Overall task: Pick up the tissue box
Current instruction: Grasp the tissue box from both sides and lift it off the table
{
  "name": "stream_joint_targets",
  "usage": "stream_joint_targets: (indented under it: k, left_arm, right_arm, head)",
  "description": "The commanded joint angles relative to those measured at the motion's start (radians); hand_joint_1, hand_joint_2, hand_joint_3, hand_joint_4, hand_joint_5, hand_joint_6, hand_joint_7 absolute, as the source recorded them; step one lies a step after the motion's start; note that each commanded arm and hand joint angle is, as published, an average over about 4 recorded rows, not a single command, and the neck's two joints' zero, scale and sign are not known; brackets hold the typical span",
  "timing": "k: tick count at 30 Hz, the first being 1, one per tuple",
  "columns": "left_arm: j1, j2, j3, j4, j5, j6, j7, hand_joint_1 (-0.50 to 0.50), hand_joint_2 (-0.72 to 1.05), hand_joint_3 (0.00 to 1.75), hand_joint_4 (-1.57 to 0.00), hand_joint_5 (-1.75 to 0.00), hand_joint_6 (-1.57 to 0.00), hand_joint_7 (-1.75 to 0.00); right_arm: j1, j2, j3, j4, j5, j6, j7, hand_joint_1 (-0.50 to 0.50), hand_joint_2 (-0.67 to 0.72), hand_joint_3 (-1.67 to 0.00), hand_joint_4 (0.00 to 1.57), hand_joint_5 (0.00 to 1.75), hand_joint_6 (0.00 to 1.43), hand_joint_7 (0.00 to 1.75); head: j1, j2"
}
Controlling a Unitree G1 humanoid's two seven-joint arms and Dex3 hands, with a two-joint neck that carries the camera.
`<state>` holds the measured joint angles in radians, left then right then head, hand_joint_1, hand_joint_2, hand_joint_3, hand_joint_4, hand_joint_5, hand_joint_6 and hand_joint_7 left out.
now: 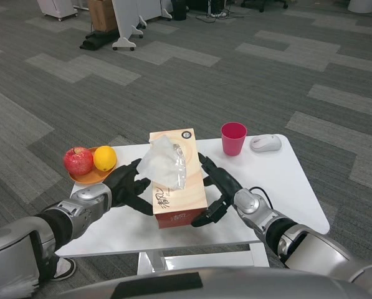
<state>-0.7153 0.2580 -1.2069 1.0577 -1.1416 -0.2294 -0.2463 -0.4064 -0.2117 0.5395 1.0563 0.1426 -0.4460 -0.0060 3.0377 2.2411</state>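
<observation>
Both our hands, left hand (pixel 126 184) and right hand (pixel 215 187), press the tissue box (pixel 176 180) from either side. If we squeeze unevenly, it could slip or crumple.

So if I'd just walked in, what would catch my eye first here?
Probably the tissue box in the middle of the white table, a tissue puffing from its top, with the black left hand and right hand pressed against its two sides. Next, the red apple and orange on a plate at the left, and the pink cup behind.
</observation>
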Motion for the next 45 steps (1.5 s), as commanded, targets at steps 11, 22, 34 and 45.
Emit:
stream_joint_targets:
  k: [11, 22, 34, 45]
  left_arm:
    - [-0.01, -0.022, 0.009, -0.04, 0.0, -0.03, -0.041, 0.5, 0.96, 0.09, -0.04, 0.0, 0.0, 0.0]
    - [-0.003, -0.016, 0.033, -0.073, 0.002, -0.03, -0.055, 0.5, 0.96, 0.09, -0.04, 0.0, 0.0, 0.0]
    - [0.013, -0.006, 0.078, -0.131, 0.022, -0.03, -0.064, 0.5, 0.96, 0.09, 0.0, 0.0, 0.0, 0.0]
    - [0.023, 0.0, 0.116, -0.17, 0.046, -0.03, -0.075, 0.5, 0.96, 0.09, 0.0, 0.0, 0.0, 0.0]
  right_arm:
    - [-0.027, 0.038, 0.014, -0.06, -0.006, -0.019, 0.022, 0.33, -0.03, -0.63, 0.0, 1.75, 0.0, 0.0]
    - [-0.015, 0.032, 0.011, -0.104, -0.004, -0.022, 0.018, 0.33, -0.03, -0.63, 0.0, 1.75, 0.0, 0.0]
    - [0.003, 0.025, 0.01, -0.168, 0.0, -0.022, 0.015, 0.33, -0.03, -0.63, 0.0, 1.75, 0.0, 0.0]
    - [0.018, 0.019, 0.01, -0.216, 0.006, -0.022, 0.011, 0.33, -0.03, -0.63, 0.0, 1.75, 0.0, 0.0]
  head:
    - [-0.001, 0.0]
    - [-0.002, 0.0]
    - [-0.003, 0.001]
    - [-0.001, 0.002]
